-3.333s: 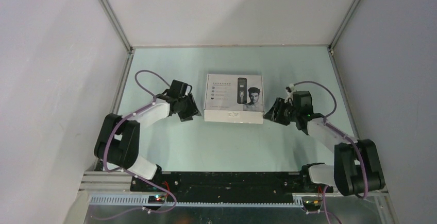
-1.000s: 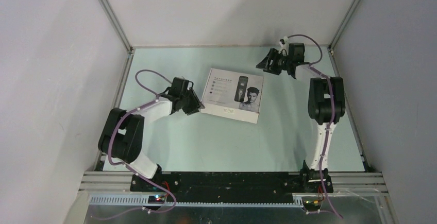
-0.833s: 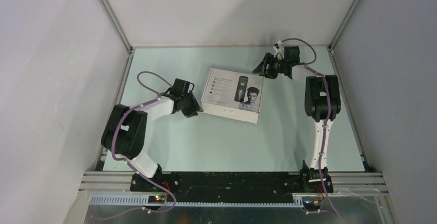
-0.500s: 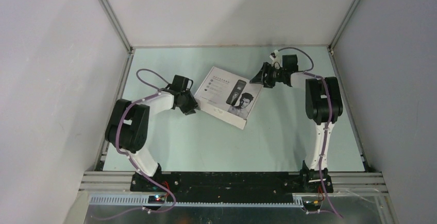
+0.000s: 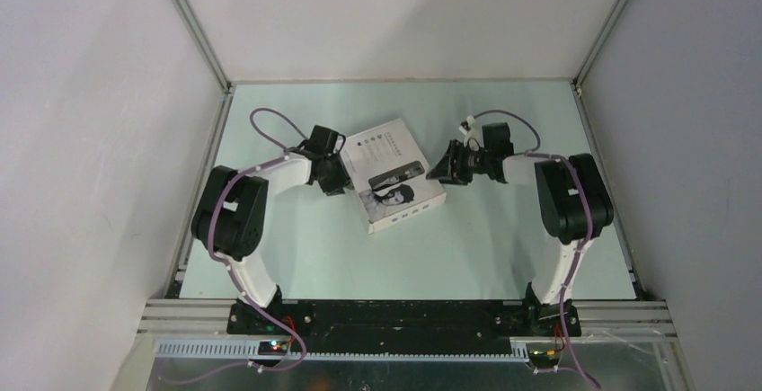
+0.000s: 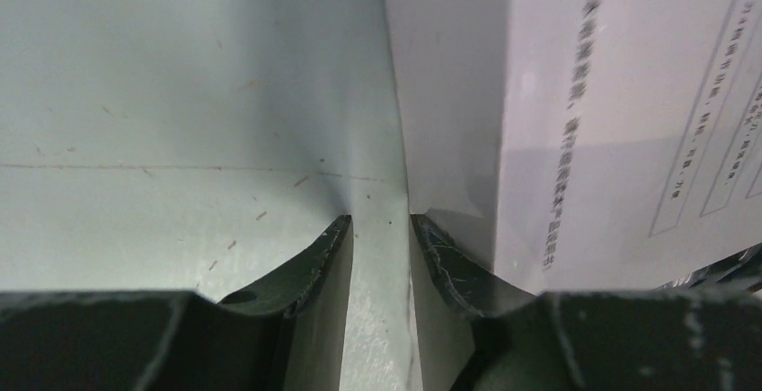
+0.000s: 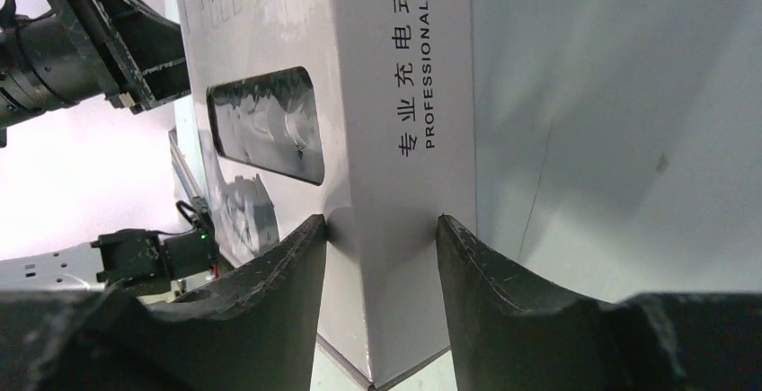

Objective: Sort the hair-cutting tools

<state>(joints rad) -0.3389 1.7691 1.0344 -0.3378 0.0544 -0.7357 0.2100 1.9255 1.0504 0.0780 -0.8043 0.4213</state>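
Observation:
No hair-cutting tools show in any view. A white box [image 5: 395,175] printed with a clipper and a man's face lies skewed at mid-table. My left gripper [image 5: 334,180] sits low at its left corner. In the left wrist view, the left gripper [image 6: 379,225] has a narrow gap showing only table, and its right finger [image 6: 449,265] is against the box [image 6: 620,94]. My right gripper [image 5: 440,171] is at the box's right corner. In the right wrist view, the right gripper [image 7: 377,225] straddles that corner of the box [image 7: 409,67], and both fingertips touch the cardboard.
Grey enclosure walls [image 5: 108,139] close in the table [image 5: 485,247] on the left, back and right. The arm bases stand on a black rail [image 5: 395,317] at the near edge.
The right arm swung from the back right corner down to the box's right corner and its jaws are now closing. The box turned clockwise, bringing the face picture nearer. The left gripper followed the box's left corner.

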